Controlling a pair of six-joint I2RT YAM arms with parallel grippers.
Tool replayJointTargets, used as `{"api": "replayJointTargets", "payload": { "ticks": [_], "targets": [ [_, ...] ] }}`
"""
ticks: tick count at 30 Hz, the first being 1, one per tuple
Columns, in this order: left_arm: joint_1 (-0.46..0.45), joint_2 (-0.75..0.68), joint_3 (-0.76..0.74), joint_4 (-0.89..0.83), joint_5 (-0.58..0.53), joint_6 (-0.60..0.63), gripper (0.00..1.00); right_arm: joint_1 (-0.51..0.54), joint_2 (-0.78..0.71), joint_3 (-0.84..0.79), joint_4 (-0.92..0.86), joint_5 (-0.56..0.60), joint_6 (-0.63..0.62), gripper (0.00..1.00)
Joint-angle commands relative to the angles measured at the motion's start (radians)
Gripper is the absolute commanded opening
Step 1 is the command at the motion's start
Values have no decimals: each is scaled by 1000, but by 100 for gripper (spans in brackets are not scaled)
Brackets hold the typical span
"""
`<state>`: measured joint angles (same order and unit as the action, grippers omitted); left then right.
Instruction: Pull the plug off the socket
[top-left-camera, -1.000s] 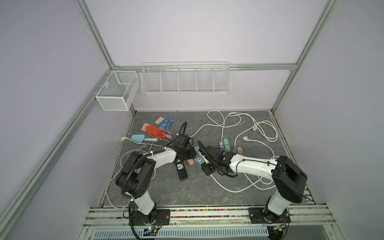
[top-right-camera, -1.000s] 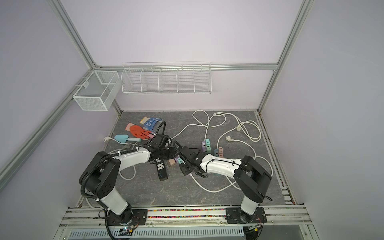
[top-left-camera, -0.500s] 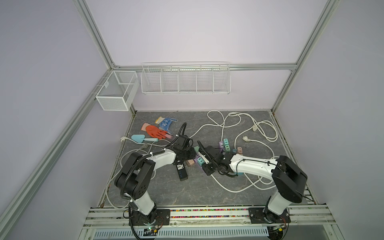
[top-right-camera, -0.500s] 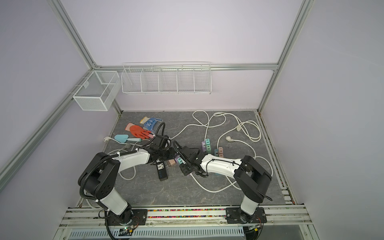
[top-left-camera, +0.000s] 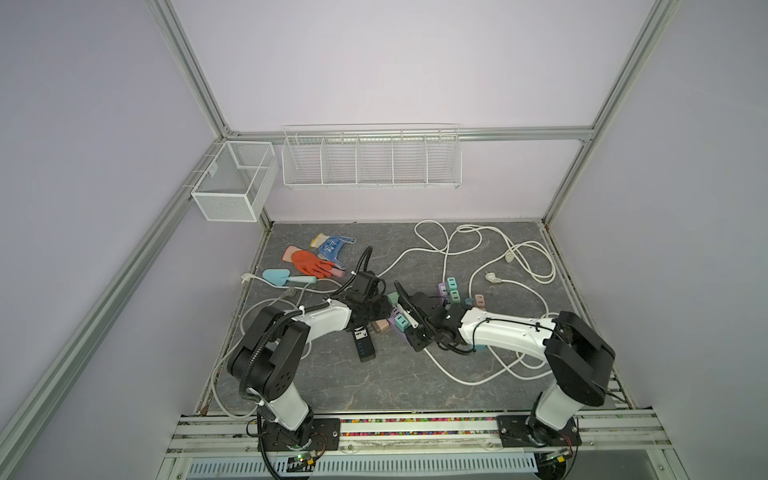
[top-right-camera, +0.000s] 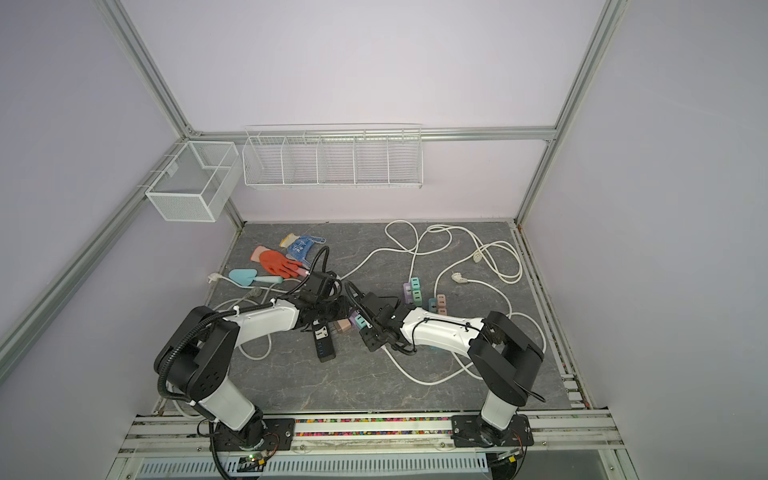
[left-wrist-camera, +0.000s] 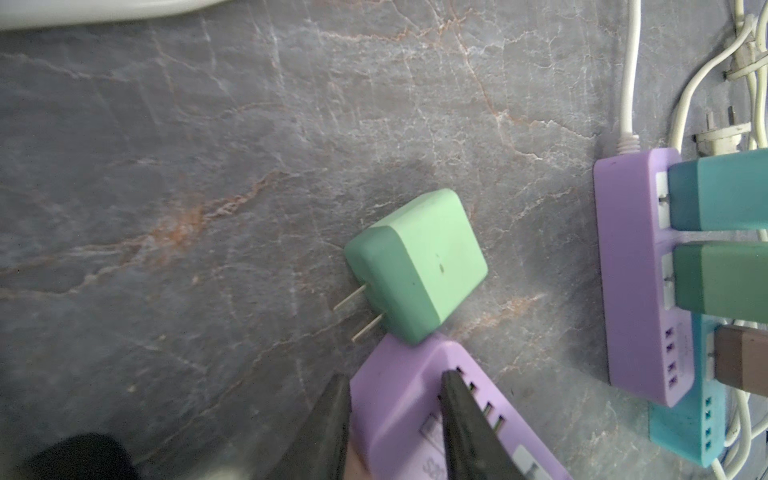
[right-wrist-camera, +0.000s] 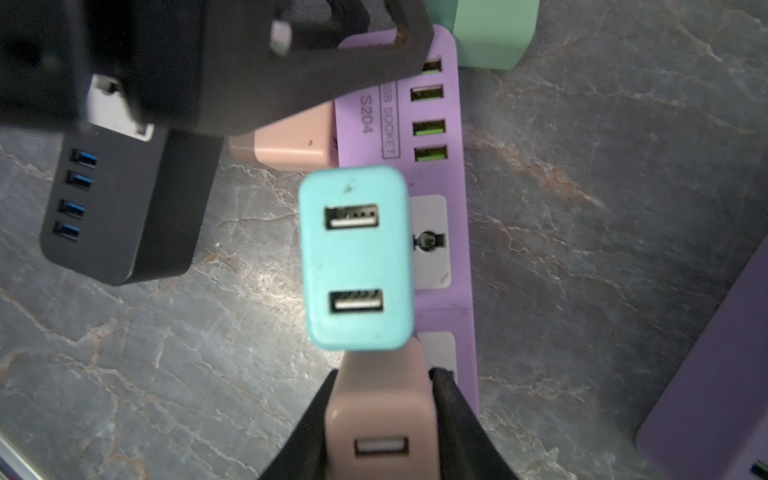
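in both top views the two arms meet low over the middle of the grey bench (top-left-camera: 374, 386). the left tool (top-left-camera: 374, 309) and right tool (top-left-camera: 409, 323) sit near each other at a purple strip (top-left-camera: 392, 322), with white cable looped behind them (the grips are too small to read here).

in the left wrist view the left tool (left-wrist-camera: 395, 415) is clamped across the end of the purple strip, by its usb ports, with a finger on each side. a loose green plug (left-wrist-camera: 415, 266) lies on the bench touching that end, its prongs bare.

in the right wrist view the right tool (right-wrist-camera: 384, 382) is closed on a pink plug (right-wrist-camera: 380, 415), its fingers (right-wrist-camera: 453, 415) pressed to both sides. the plug stands on the strip's socket face just beside a teal plug (right-wrist-camera: 357, 257); its prongs are hidden.

the grasp looks made and the pull not yet begun. the next move calls for a straight draw away from the socket face while the left tool pins the strip. a tilted pull would likely bind the prongs or nudge the teal neighbour.
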<state>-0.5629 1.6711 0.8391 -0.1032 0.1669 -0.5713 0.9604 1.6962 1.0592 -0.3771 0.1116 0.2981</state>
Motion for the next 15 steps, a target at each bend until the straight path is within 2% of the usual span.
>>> {"api": "replayJointTargets", "payload": {
  "ticks": [1,9,15],
  "targets": [
    [8,49,-68,-219,-106,11,37,9,-19,23,-14,-4,-13,37],
    [5,57,-66,-236,-124,8,37,4,-42,15,-36,46,-40,34],
    [1,68,-66,-231,-112,13,36,9,-44,1,-3,-9,-32,30]
  ]
}}
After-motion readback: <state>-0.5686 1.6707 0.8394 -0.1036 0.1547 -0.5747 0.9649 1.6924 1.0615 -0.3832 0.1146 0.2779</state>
